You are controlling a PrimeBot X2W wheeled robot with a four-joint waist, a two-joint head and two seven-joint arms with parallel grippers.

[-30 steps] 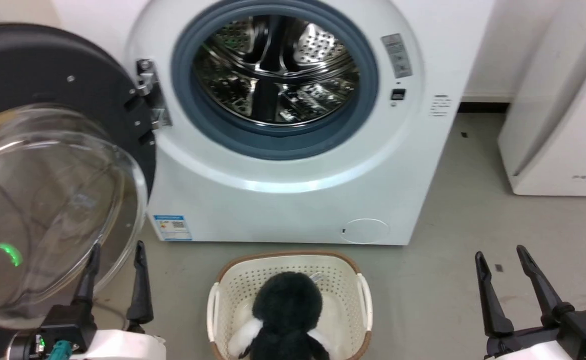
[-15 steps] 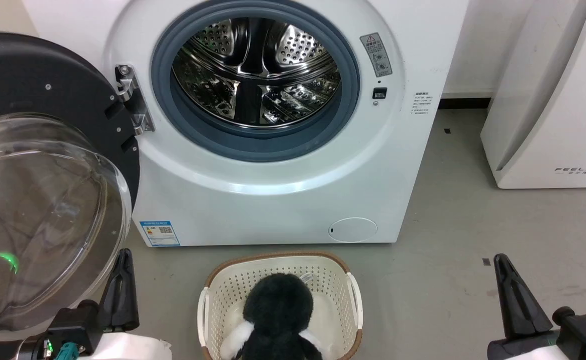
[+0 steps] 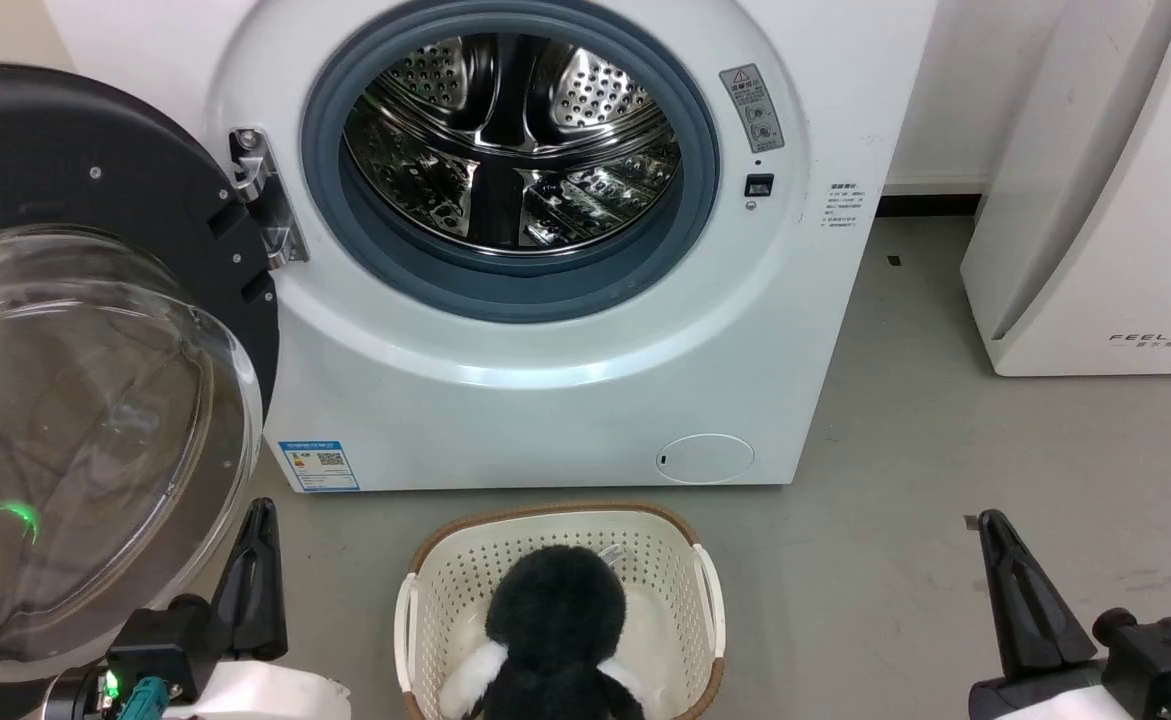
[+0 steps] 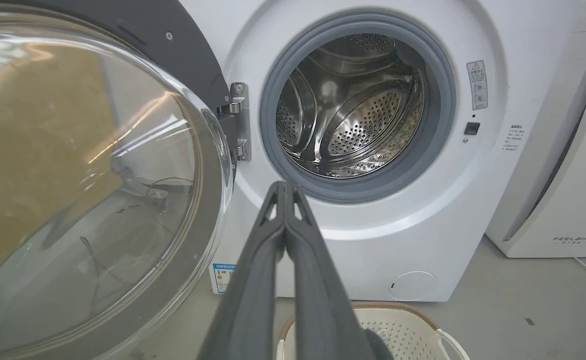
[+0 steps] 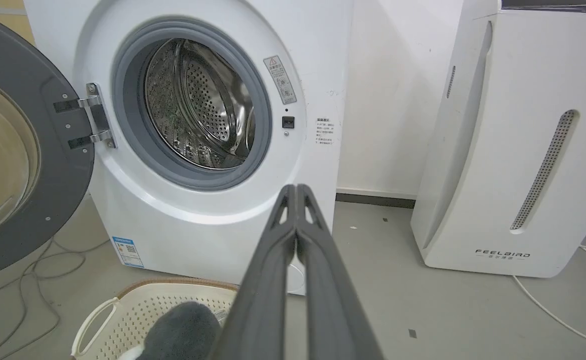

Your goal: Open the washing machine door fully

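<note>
Two claws sit nearest, at the bottom corners of the head view. The left claw (image 4: 285,190) has its dark fingers pressed together tip to tip with nothing between them, and the right claw (image 5: 297,192) is closed the same way on nothing. Between them, on the grey floor (image 3: 895,520), stands a cream perforated basket (image 3: 465,530) with a brown rim. A black and white plush toy (image 3: 557,620) lies inside it.

Just beyond the left claw hangs the washing machine door (image 3: 95,130), swung wide out to the robot's left. Its inner face is turned toward the camera, and its clear glass bowl (image 3: 75,430) bulges forward. The left claw is just beside the bowl's lower edge; the left wrist view shows no contact. A metal hinge (image 3: 265,195) joins the door to the washing machine (image 3: 545,420), which stands right behind the basket. On the machine's front are a blue label (image 3: 318,466) at the lower left and a round filter cap (image 3: 705,459) at the lower right. Higher up, the grey gasket (image 3: 505,290) rings the uncovered steel drum (image 3: 515,140).

Farther to the right, a white appliance (image 3: 1095,200) stands against the wall, well apart from the machine. Thin cables (image 5: 32,270) trail over the floor beneath the door.
</note>
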